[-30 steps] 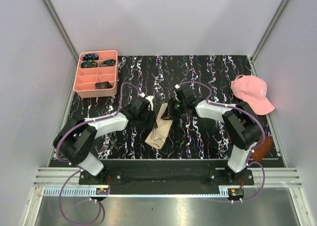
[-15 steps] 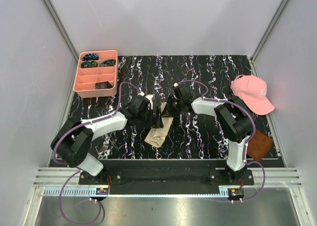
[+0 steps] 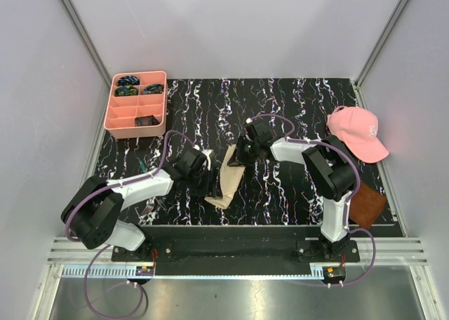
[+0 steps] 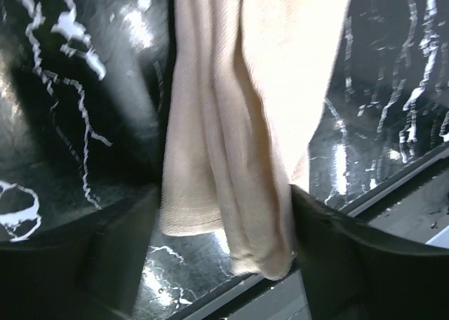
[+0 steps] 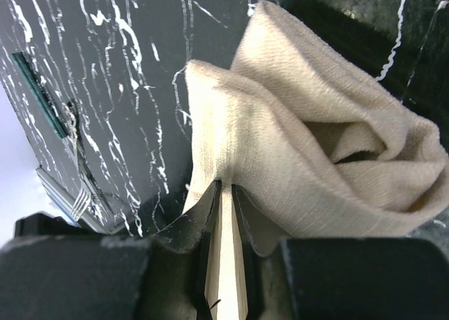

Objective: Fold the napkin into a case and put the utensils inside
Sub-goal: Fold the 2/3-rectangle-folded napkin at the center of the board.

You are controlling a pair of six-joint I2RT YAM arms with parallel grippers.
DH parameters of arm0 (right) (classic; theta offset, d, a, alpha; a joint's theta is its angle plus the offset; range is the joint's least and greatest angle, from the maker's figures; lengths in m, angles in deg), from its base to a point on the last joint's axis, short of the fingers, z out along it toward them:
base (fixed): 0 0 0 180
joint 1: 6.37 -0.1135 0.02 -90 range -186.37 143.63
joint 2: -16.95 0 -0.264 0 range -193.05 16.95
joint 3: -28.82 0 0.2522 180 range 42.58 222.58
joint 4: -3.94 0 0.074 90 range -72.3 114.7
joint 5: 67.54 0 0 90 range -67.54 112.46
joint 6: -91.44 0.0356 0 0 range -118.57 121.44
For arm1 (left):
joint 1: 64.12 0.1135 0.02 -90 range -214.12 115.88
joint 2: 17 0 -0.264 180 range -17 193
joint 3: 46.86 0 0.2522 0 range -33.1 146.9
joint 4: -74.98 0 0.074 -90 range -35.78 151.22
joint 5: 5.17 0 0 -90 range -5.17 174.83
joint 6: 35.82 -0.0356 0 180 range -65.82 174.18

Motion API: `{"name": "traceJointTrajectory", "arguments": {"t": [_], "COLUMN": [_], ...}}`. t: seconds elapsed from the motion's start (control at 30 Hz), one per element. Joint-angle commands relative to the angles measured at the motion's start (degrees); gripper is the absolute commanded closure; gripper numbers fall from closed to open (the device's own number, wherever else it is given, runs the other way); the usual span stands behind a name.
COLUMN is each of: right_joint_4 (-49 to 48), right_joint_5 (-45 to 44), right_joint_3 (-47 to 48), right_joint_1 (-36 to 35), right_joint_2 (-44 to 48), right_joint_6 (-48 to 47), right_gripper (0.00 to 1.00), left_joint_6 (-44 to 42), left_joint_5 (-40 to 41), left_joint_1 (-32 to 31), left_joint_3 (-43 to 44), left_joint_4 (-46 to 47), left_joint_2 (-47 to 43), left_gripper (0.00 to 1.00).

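The beige napkin (image 3: 227, 175) lies in a narrow, loosely folded strip on the black marbled table (image 3: 295, 109). My right gripper (image 3: 239, 155) is shut on its far end, and a cloth edge (image 5: 316, 144) is pinched between the jaws (image 5: 224, 194). My left gripper (image 3: 209, 185) stands open at the near end. The cloth (image 4: 238, 123) hangs between its spread fingers (image 4: 224, 264), which do not clamp it. The utensils lie left of the napkin near the front edge, and a fork (image 5: 76, 202) shows there.
A pink compartment tray (image 3: 116, 123) with small dark blue-green items stands at the back left. A pink cap (image 3: 358, 132) sits at the right, with a brown square (image 3: 368, 204) below it. A thin teal stick (image 5: 38, 95) lies near the fork. The table's front rail (image 4: 393, 215) runs close under the left gripper.
My left gripper has opened, let go of the napkin and drawn back toward the near left. My right gripper has kept its hold on the far end.
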Motion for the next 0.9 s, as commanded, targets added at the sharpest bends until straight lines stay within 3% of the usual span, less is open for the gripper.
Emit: {"name": "traceJointTrajectory", "arguments": {"t": [0.0, 0.17, 0.27, 0.47, 0.67, 0.73, 0.87], "right_joint_4": [-1.6, -1.6, -1.1, 4.4, 7.0, 7.1, 7.1], "right_joint_5": [1.6, 2.2, 2.2, 1.7, -0.3, 0.0, -0.8], "right_joint_3": [2.3, 2.7, 3.1, 5.3, 3.5, 3.3, 3.4], "right_joint_1": [0.3, 0.4, 0.7, 0.7, 0.7, 0.7, 0.6], "right_joint_2": [-1.2, -1.6, -1.3, -0.9, 1.9, 1.7, 2.2], "right_joint_6": [-1.1, -3.0, -4.8, -8.7, -10.5, -10.8, -10.9], "right_gripper": [0.81, 0.81, 0.76, 0.64, 0.5, 0.49, 0.48], "left_joint_6": [0.2, 1.4, 3.6, 13.7, 21.1, 21.1, 20.0], "left_joint_5": [1.3, -0.6, -1.1, 3.0, 7.2, 7.6, 8.2], "left_joint_1": [0.3, 0.5, -0.4, -6.5, -11.6, -11.9, -11.9], "left_joint_3": [-1.7, -3.8, -6.0, -9.5, -10.6, -10.5, -8.3], "left_joint_4": [2.8, 7.9, 11.2, 18.1, 20.9, 20.7, 16.9], "left_joint_2": [-1.0, 0.6, -0.8, -3.2, -1.0, -1.8, -3.3], "left_gripper": [0.36, 0.62, 0.75, 0.8, 0.64, 0.52, 0.39]}}
